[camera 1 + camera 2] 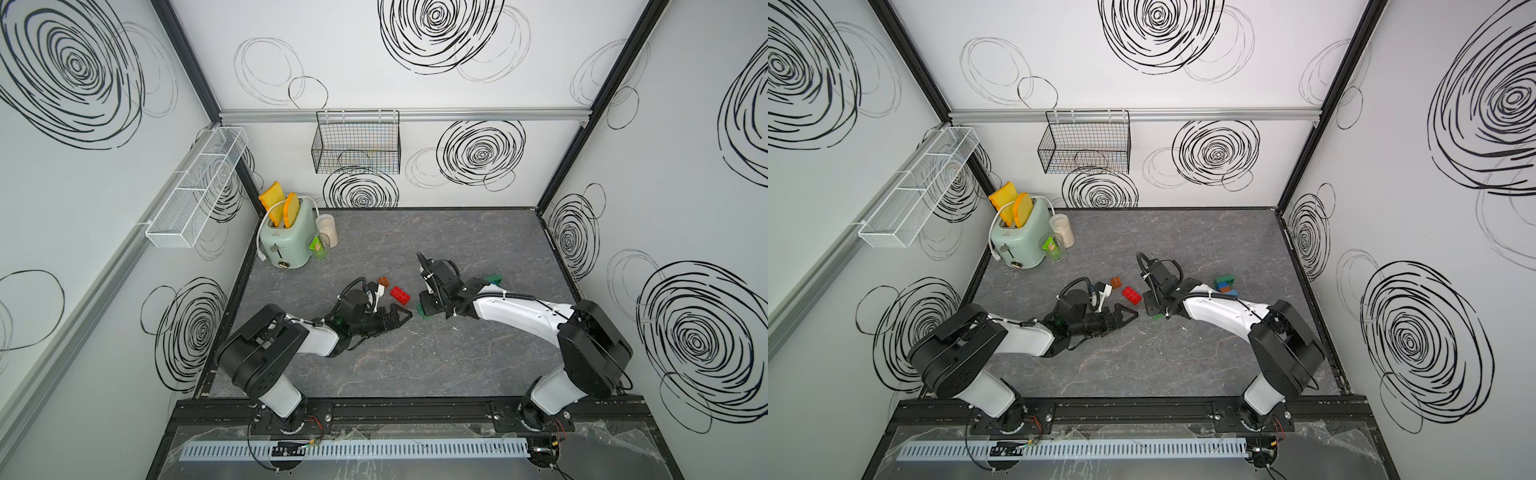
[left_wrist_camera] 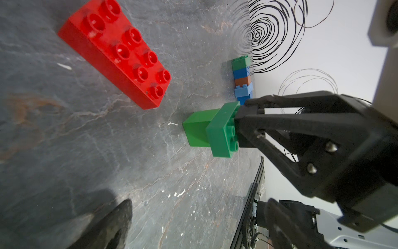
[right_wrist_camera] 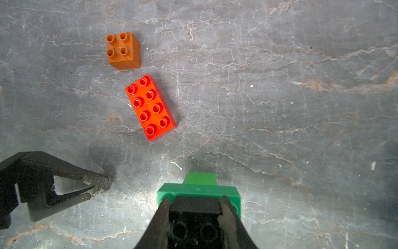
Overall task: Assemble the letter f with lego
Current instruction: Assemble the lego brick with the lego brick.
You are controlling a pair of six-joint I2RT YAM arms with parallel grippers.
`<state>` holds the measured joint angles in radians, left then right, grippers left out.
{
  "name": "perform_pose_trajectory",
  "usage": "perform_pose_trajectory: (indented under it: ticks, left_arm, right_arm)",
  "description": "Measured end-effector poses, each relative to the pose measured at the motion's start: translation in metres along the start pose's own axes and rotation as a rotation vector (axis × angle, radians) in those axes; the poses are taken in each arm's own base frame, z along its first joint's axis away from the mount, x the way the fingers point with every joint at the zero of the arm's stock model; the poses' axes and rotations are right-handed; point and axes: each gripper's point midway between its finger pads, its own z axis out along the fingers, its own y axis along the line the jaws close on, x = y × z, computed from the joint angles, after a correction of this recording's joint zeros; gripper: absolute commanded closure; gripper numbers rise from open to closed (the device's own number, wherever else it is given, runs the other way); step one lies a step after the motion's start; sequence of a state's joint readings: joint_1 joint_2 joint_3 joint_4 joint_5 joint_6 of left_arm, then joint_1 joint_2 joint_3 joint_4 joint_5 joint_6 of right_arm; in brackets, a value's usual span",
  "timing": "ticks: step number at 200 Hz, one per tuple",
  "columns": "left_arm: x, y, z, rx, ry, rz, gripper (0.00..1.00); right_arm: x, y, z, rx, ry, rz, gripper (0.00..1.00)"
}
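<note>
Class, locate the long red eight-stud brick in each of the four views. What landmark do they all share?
In a top view: red brick mid-table, between the arms.
In a top view: likewise, by the orange brick.
Left wrist: close up, nearer the camera than the green stack.
Right wrist: between orange brick and green stack.
Shared landmark: green stack gripped by the right tool.
</note>
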<state>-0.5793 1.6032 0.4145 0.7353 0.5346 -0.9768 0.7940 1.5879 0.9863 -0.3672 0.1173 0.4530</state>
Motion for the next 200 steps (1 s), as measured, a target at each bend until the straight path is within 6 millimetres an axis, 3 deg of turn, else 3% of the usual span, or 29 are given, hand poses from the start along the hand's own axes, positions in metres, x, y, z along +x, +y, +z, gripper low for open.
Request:
perform_pose_trajectory:
  ticks: [84, 200]
  left_arm:
    - [0.0001, 0.0001, 0.0, 0.0, 0.0, -0.001, 0.02]
    - [0.0009, 0.0002, 0.0, 0.001, 0.003, -0.006, 0.02]
  right_arm:
    - [0.0069, -0.0018, 0.0045, -0.004, 0.001, -0.001, 0.68]
    - [-0.0003, -0.0002, -0.0012, -0.043, 0.049, 0.006, 0.67]
